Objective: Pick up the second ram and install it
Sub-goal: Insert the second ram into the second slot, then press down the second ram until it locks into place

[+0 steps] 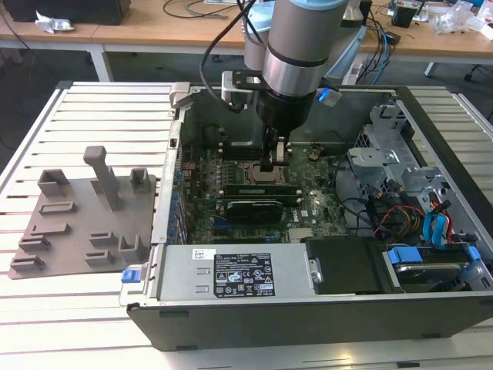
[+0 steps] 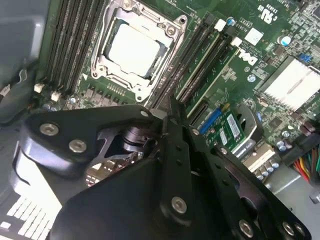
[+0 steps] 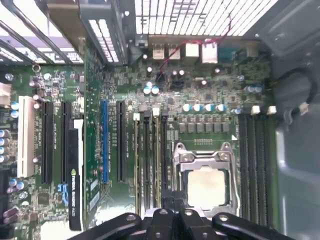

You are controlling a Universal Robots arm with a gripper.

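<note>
My gripper reaches down into the open computer case, beside the processor socket. Its fingers are drawn together in both wrist views, at the gripper's tip. The second ram stands on edge in a slot near the socket. The fingers are clear of it. Another green stick sits in a neighbouring slot.
The grey holder tray lies on the slatted table at the exterior view's left. Inside the case are the motherboard, a black graphics card, the power supply and a drive cage with cables.
</note>
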